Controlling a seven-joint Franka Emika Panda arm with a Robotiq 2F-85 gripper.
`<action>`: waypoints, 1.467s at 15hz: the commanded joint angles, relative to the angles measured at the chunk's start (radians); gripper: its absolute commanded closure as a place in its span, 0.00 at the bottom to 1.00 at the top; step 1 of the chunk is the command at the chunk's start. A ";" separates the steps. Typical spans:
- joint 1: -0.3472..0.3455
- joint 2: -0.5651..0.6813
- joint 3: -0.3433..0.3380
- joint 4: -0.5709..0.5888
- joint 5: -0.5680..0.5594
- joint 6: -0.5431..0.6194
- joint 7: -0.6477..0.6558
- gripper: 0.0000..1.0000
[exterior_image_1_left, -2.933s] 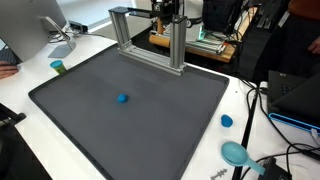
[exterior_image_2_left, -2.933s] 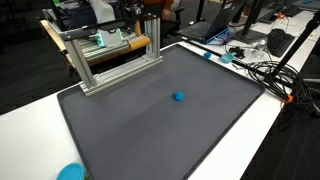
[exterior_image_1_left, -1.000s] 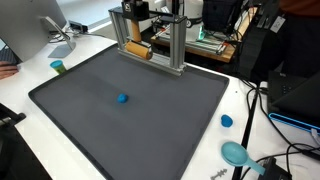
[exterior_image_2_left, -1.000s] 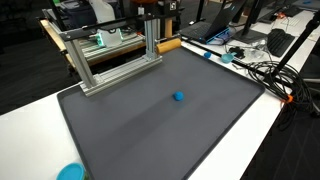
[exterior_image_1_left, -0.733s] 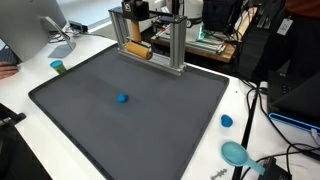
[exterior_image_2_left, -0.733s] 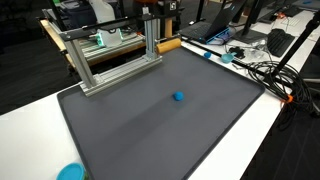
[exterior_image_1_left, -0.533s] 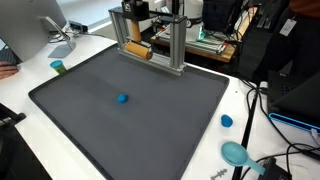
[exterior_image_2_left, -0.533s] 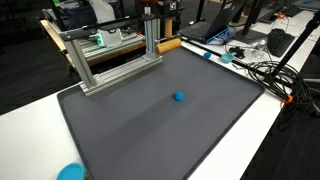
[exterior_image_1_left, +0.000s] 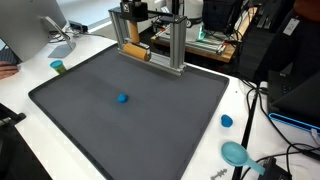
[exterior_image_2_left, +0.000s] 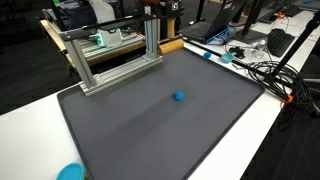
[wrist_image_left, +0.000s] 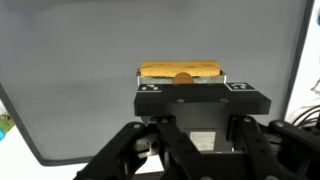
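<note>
My gripper (wrist_image_left: 195, 88) reaches in from the bottom of the wrist view, its jaws shut on a tan wooden roller (wrist_image_left: 180, 71) that lies crosswise at the fingertips above the dark grey mat (wrist_image_left: 90, 60). In an exterior view the gripper (exterior_image_1_left: 136, 14) hangs at the back of the mat beside the aluminium frame (exterior_image_1_left: 178, 45), with the wooden roller (exterior_image_1_left: 137, 50) low under the frame's top bar. A small blue ball (exterior_image_1_left: 122, 98) lies alone near the mat's middle, well in front of the gripper. In an exterior view the picture's top edge cuts off most of the gripper; the blue ball (exterior_image_2_left: 178, 97) shows.
A green cup (exterior_image_1_left: 58, 67) stands left of the mat. A blue lump (exterior_image_1_left: 226, 121) and a teal round thing (exterior_image_1_left: 235, 153) lie on the white table to the right, near cables (exterior_image_1_left: 256, 100). More cables (exterior_image_2_left: 262, 70) and another teal thing (exterior_image_2_left: 70, 172) lie off the mat.
Since the oldest frames the gripper has moved sideways and a little up, and the wooden roller now shows beside it. Over the last second the gripper has moved slightly.
</note>
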 joint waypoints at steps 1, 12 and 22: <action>0.007 0.062 -0.007 0.032 -0.020 0.167 0.013 0.78; -0.018 0.250 -0.073 0.099 -0.041 0.181 -0.105 0.53; 0.000 0.317 -0.066 0.071 -0.040 0.297 -0.106 0.53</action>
